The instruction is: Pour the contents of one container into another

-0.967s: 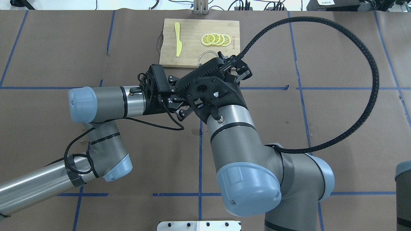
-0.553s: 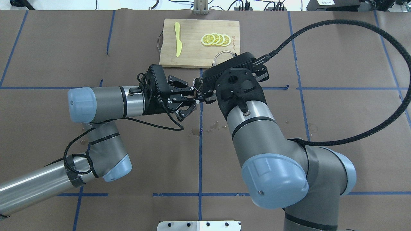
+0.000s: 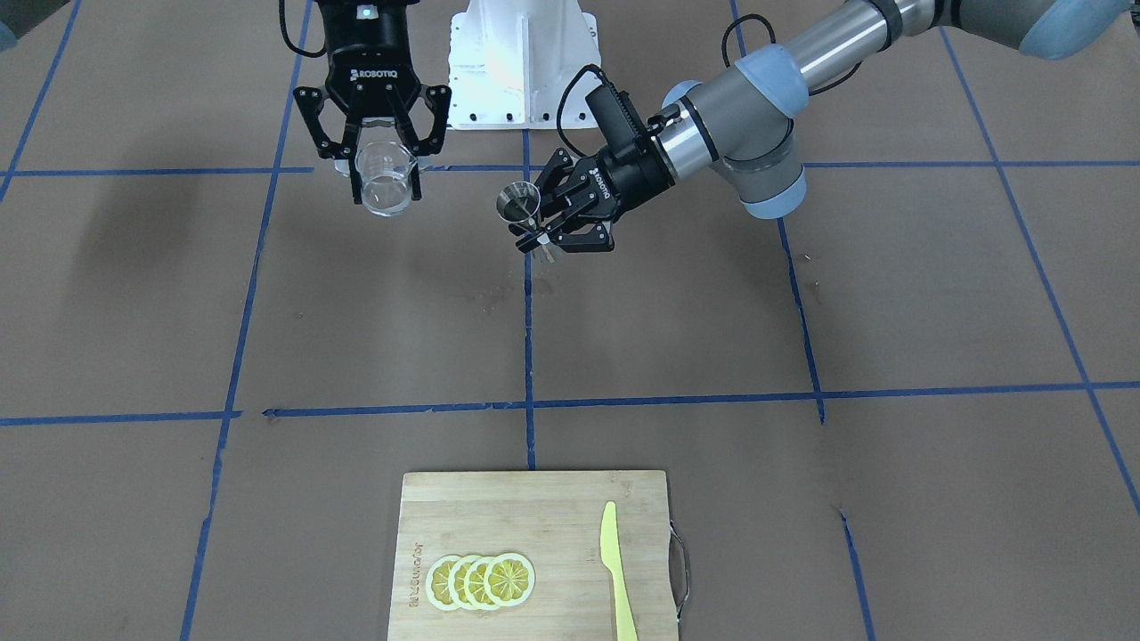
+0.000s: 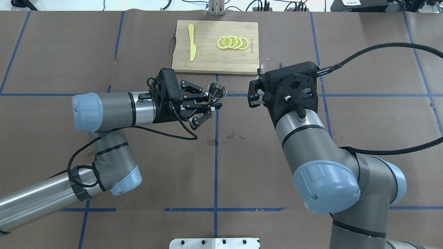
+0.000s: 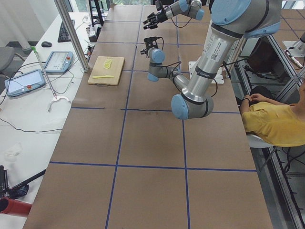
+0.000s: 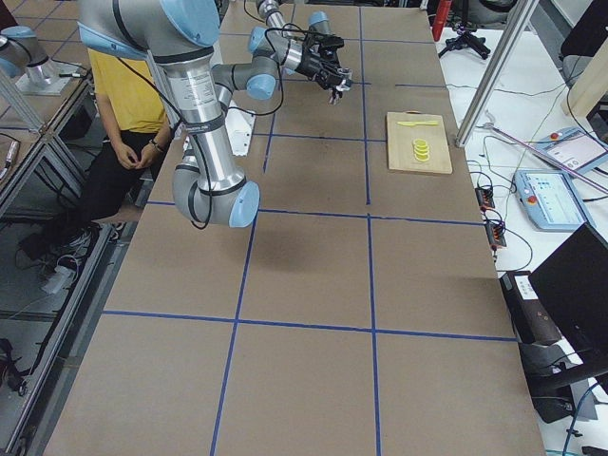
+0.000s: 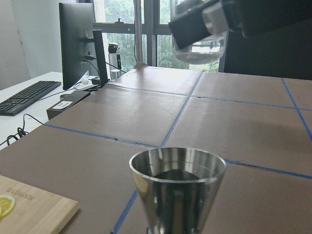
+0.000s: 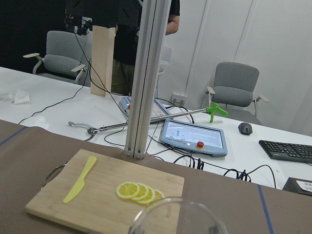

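A shiny steel jigger (image 4: 217, 91) is held upright above the table, with my left gripper (image 4: 211, 104) shut on its narrow waist. The front-facing view shows the jigger (image 3: 519, 203) and the left gripper (image 3: 536, 239) just right of the centre line. My right gripper (image 3: 385, 171) is shut on the sides of a clear glass cup (image 3: 385, 184), upright and well apart from the jigger. Overhead, only the cup's rim (image 4: 271, 64) shows past the right wrist. From the left wrist, the jigger (image 7: 178, 187) is close and the cup (image 7: 199, 46) hangs higher beyond it.
A wooden cutting board (image 4: 207, 58) at the far middle carries lemon slices (image 4: 232, 43) and a yellow knife (image 4: 191, 42). Wet spots (image 4: 231, 135) mark the brown paper near the centre line. A seated person (image 5: 274, 121) is beside the robot's base.
My right arm has swung to the right with the glass cup, away from the jigger it was next to. The left arm and jigger have stayed in place.
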Controlling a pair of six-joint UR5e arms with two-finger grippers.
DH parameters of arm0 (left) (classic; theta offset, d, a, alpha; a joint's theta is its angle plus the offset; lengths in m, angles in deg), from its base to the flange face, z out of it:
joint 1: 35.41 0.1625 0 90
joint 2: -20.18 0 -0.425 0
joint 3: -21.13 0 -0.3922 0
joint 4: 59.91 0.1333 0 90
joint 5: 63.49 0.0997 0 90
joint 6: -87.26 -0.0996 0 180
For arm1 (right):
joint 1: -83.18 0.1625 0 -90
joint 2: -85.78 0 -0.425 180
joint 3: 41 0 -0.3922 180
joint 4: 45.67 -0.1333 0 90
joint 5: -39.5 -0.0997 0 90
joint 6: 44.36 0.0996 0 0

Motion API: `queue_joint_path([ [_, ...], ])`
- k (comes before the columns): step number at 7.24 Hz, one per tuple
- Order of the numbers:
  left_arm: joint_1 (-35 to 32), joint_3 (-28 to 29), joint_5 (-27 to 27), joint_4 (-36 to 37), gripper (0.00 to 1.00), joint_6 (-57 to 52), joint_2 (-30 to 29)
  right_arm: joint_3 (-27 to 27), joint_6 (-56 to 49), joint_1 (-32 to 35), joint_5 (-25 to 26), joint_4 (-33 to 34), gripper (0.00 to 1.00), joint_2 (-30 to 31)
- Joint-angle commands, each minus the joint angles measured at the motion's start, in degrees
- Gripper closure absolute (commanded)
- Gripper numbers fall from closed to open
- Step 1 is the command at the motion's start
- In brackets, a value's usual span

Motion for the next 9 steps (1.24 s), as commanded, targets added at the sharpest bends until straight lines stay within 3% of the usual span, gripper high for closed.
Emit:
queue_joint_path([
  [1,-0.1,0.0,0.0,0.0,1.00,0.0,0.0,-0.1,6.8,0.1,0.0,-4.1,1.00,6.4],
  [3,-0.2,0.0,0.0,0.0,1.00,0.0,0.0,-0.2,7.8,0.1,0.4,-6.2,1.00,11.9],
  [5,-0.3,-0.1,0.0,0.0,1.00,0.0,0.0,-3.1,7.6,0.0,0.5,-22.6,1.00,22.2],
  [6,-0.3,-0.1,0.0,0.1,1.00,0.0,0.0,-7.1,7.8,0.0,0.7,-30.4,1.00,25.0],
  [9,-0.3,-0.1,0.0,0.1,1.00,0.0,0.1,-24.3,8.0,-0.2,4.9,-48.4,0.99,25.4],
])
